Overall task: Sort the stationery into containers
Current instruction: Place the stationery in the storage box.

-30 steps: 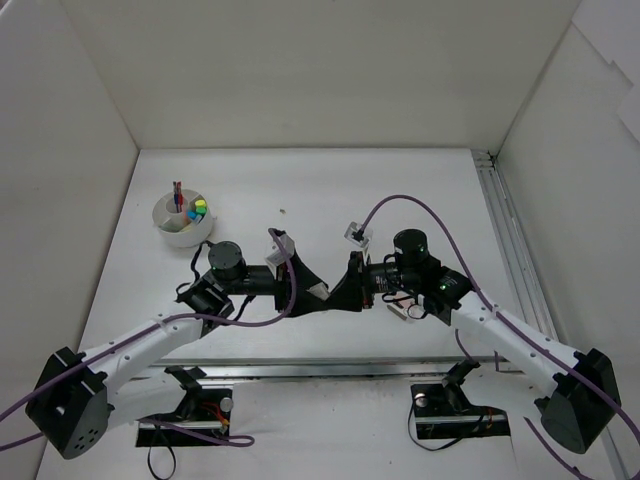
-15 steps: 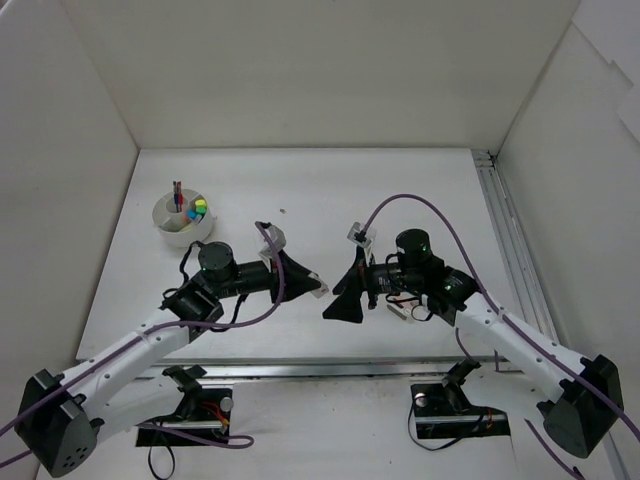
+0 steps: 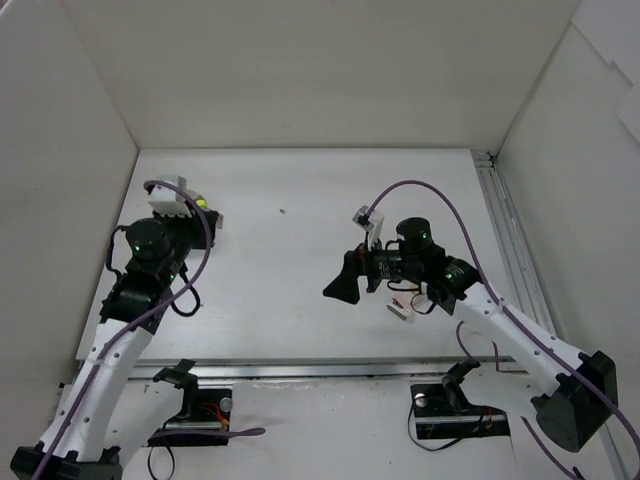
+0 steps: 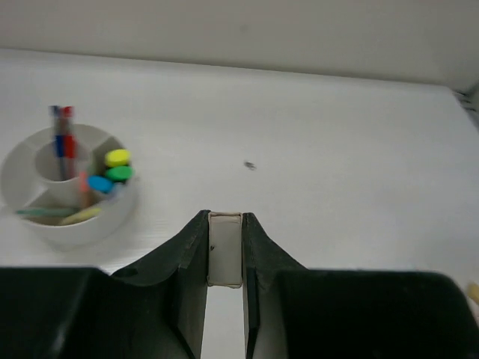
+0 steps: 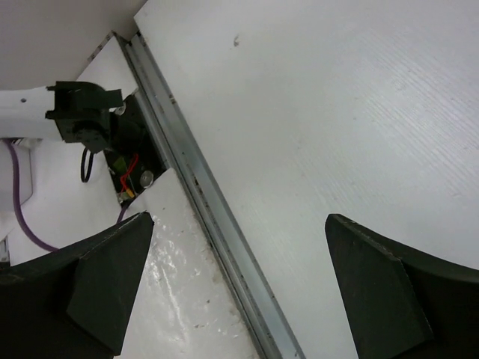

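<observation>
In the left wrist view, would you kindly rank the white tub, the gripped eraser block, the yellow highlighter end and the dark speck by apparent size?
1. white tub
2. eraser block, enlarged by nearness to the camera
3. yellow highlighter end
4. dark speck

The table [image 5: 337, 112] is a matt white board with a fine linear grain. The rail [image 5: 183, 172], left of centre in the right wrist view, is dull grey metal, soiled. The tub [image 4: 82, 228] is smooth white plastic. The left gripper [image 4: 224, 221] and right gripper [image 5: 239, 218] are matt black plastic. The eraser block [image 4: 224, 258] is matt off-white. The cable [image 3: 405, 183] has a smooth purple jacket.
</observation>
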`<control>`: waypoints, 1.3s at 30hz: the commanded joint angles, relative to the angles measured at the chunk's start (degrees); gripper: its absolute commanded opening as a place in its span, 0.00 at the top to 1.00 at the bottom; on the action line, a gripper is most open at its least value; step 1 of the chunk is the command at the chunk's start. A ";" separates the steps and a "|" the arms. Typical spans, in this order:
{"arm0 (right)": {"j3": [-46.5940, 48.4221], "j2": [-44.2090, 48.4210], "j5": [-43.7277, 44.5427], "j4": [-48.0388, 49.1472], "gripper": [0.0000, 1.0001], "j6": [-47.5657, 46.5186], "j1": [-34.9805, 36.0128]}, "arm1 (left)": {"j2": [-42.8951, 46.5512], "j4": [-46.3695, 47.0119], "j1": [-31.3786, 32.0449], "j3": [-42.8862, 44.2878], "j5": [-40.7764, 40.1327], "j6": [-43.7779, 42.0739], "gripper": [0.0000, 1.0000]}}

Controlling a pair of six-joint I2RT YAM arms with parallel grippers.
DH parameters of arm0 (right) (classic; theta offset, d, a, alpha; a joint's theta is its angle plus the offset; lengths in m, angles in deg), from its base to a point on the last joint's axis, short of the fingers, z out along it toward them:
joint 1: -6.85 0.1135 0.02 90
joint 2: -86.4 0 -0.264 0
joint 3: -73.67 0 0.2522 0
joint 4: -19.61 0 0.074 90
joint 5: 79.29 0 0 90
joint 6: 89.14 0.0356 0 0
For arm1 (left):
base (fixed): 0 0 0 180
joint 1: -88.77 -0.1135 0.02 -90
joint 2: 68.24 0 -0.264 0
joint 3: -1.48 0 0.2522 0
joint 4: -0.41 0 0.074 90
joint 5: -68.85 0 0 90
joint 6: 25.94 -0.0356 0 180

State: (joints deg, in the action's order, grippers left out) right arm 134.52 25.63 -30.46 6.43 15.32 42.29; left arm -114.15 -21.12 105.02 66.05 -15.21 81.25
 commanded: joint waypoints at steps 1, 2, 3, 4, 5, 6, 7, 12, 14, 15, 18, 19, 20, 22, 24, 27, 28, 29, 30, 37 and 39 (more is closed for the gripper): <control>4.32 -3.29 1.18 1.71 0.02 -0.74 -2.83 | -5.05 -2.87 -7.00 6.14 -7.85 -0.04 1.00; 4.93 -3.91 1.00 1.71 0.02 -0.83 -3.18 | -7.50 -2.08 -8.76 7.63 -8.13 -0.57 1.00; 5.81 -4.87 0.91 1.71 0.02 -1.18 -4.06 | -8.83 -0.68 -10.43 8.42 -8.57 -0.93 1.00; 6.34 -5.49 0.57 1.53 0.02 -1.36 -4.59 | -11.72 -0.41 -13.84 9.30 -7.87 -1.97 1.00; 7.13 -6.02 0.13 1.44 0.02 -1.62 -5.03 | -13.14 0.03 -15.53 11.49 -7.35 -2.42 1.00; 7.40 -6.98 -0.23 1.44 0.02 -1.80 -5.90 | -14.63 0.82 -17.03 12.55 -7.08 -2.86 1.00; 7.66 -7.51 -0.75 1.53 0.02 -1.98 -6.43 | -17.87 1.35 -20.00 14.22 -4.64 -4.43 1.00; 8.19 -10.50 -2.16 1.53 0.02 -1.54 -8.98 | -27.64 6.62 -26.35 18.44 2.06 -9.97 1.00; 8.19 -11.29 -3.13 1.44 0.02 -1.45 -9.60 | -32.38 7.33 -27.67 20.82 2.42 -12.17 1.00; 8.28 -11.91 -3.39 1.53 0.02 -1.36 -10.04 | -33.53 7.33 -27.68 21.61 2.50 -14.09 1.00; 8.28 -12.96 -4.01 1.53 0.02 -1.19 -11.35 | -38.45 9.61 -29.96 24.42 3.73 -14.99 1.00; 8.28 -13.14 -4.18 1.53 0.02 -1.19 -11.36 | -40.99 9.70 -29.96 25.21 4.52 -14.99 1.00; 8.45 -13.32 -4.27 1.62 0.02 -1.27 -11.71 | -42.41 9.79 -30.83 26.96 5.13 -14.82 1.00; 8.72 -14.28 -4.53 1.53 0.02 -1.27 -12.41 | -46.61 9.53 -31.63 28.73 6.19 -14.55 1.00; 9.25 -15.42 -5.15 1.53 0.02 -0.58 -12.76 | -49.00 11.79 -33.82 30.05 9.69 -13.86 1.00; 9.16 -15.87 -7.17 1.53 0.02 -0.13 -13.29 | -53.22 16.71 -36.10 29.44 16.29 -12.36 1.00; 8.90 -15.78 -7.17 1.44 0.02 -0.13 -13.38 | -55.14 17.95 -36.11 29.61 19.26 -10.96 1.00; 8.63 -15.69 -7.09 1.44 0.02 -0.13 -13.38 | -56.12 19.10 -36.90 30.05 21.12 -10.34 1.00; 8.54 -15.60 -7.08 1.44 0.02 -0.05 -13.55 | -56.91 20.50 -36.90 30.57 22.53 -9.64 1.00; 8.19 -15.43 -6.82 1.35 0.02 -1.01 -13.91 | -62.02 21.39 -36.90 34.18 24.30 -9.46 1.00; 8.28 -15.78 -6.64 1.27 0.02 -1.01 -14.35 | -62.28 21.13 -36.90 33.83 24.21 -9.54 1.00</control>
State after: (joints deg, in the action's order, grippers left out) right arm 140.90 9.59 -35.66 5.36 14.64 28.76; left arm -178.17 -5.06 67.91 96.89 6.71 71.18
